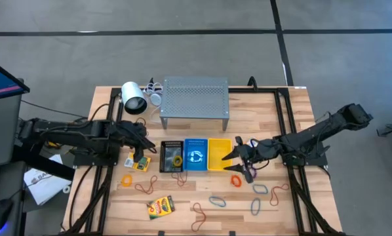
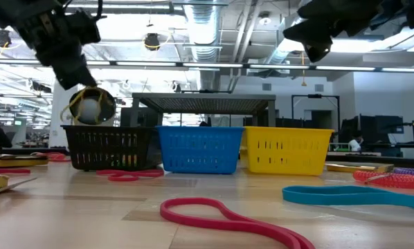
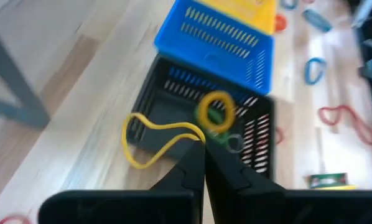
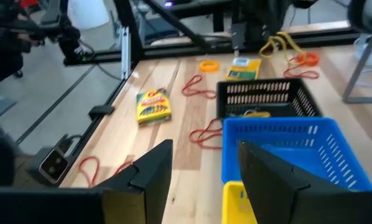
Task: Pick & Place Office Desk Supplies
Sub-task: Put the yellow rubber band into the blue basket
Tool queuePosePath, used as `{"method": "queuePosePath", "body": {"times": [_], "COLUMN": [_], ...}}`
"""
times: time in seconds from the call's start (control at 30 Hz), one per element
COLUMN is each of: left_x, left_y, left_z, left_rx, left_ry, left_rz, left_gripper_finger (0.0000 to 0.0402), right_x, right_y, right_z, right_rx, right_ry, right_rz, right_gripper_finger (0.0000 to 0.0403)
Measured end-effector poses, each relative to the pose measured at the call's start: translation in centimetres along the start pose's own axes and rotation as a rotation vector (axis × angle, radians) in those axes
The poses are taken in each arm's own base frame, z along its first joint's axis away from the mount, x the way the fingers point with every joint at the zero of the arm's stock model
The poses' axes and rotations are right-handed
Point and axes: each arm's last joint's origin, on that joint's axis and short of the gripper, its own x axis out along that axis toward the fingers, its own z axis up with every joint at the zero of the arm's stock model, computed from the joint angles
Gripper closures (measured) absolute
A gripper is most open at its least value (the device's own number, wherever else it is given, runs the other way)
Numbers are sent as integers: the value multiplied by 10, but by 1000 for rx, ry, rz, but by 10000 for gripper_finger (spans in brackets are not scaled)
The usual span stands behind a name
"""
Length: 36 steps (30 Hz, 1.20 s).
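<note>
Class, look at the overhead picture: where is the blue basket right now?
In the high view the blue basket sits mid-table, between the black basket on its left and the yellow basket on its right, in front of the grey shelf.

Both arms are black from base to tip, built of chunky jointed segments with dark cables running along them. The left gripper (image 3: 203,163) ends in two slim, tapering black fingers. The right gripper (image 4: 201,180) carries broader, flat-faced black fingers (image 4: 150,174) with angular edges.

Wooden table (image 1: 274,216), three baskets (image 1: 196,155), grey shelf (image 1: 195,98), scattered rubber bands (image 1: 217,200), crayon boxes (image 1: 160,206)
</note>
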Motion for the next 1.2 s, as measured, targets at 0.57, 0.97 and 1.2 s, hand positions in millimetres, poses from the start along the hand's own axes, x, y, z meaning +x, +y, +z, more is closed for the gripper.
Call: {"method": "queuePosePath", "body": {"times": [0.57, 0.97, 1.2], "left_x": [5, 44, 54], "left_y": [-21, -35, -38], "left_z": [38, 49, 52], "left_rx": [145, 201, 208], "left_ry": [-248, -288, -318], "left_rz": [-228, -333, -366], "left_gripper_finger": [401, 401, 401], "right_x": [44, 91, 117], "right_y": [-32, -51, -52], "right_z": [-8, 15, 28], "right_rx": [5, -95, -159], "right_ry": [-78, -142, -143], "right_rz": [-2, -55, -64], "right_gripper_finger": [174, 153, 153]}}
